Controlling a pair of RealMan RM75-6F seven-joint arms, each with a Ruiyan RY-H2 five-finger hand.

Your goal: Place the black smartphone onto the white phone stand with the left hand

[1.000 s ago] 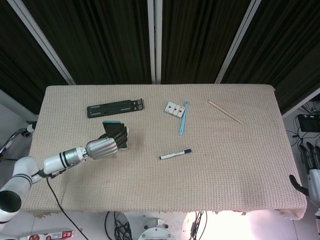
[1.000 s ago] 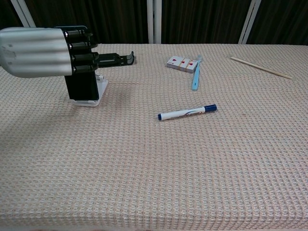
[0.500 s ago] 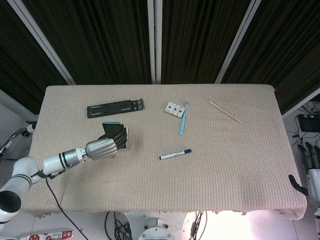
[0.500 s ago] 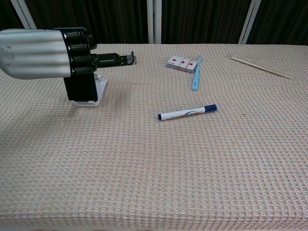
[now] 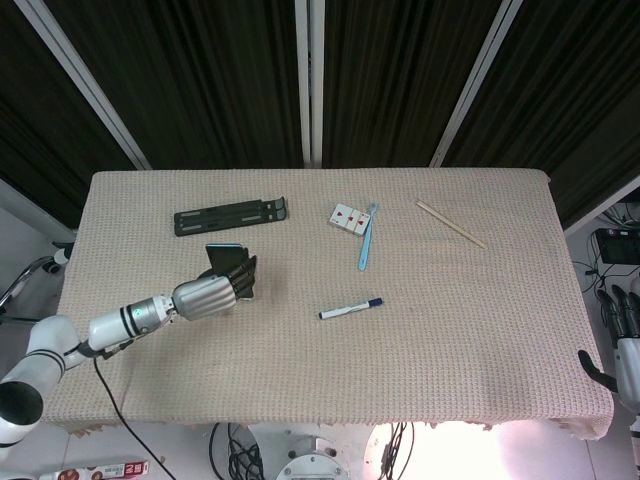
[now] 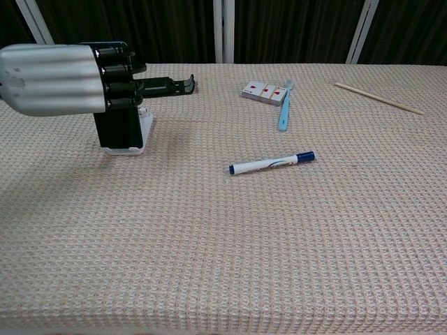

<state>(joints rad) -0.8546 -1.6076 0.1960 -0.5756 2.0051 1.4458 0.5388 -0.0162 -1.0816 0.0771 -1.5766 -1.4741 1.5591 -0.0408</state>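
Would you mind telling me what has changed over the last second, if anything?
Very little. The left hand keeps its fingers around the black smartphone, which stands upright on the white phone stand; hand and phone have drifted only slightly. The marker, toothbrush and right hand have not moved.

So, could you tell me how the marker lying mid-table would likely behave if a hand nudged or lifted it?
The marker looks like a round, capped barrel lying flat on its side, so a sideways push would probably roll it, though the waffle-textured tablecloth may slow that. It appears slim and rigid, so likely light and stiff. Its smooth plastic could be slippery when pinched.
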